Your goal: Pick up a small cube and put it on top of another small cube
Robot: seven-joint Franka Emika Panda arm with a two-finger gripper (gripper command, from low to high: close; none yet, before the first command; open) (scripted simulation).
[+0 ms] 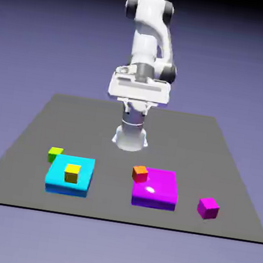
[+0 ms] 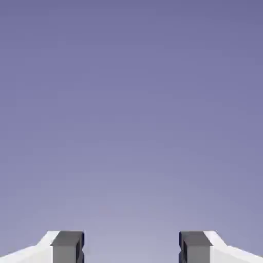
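Glossy magenta slab (image 1: 159, 192); matt grey table (image 1: 32, 137); smooth white arm (image 1: 151, 42).

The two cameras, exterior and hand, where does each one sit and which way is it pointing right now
Exterior view: sits across the table, above, facing the arm; cubes lie near the camera.
Hand view: sits on the hand, looks at plain backdrop only; two grey fingertips show, apart, nothing between.
Shared: only the backdrop; no cube appears in both.

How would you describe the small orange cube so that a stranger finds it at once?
Look at the grey table and find the large flat magenta block toward the exterior view's right. The small orange cube sits at that block's far left corner. It is the only orange thing; the other small cubes are yellow, green and magenta.
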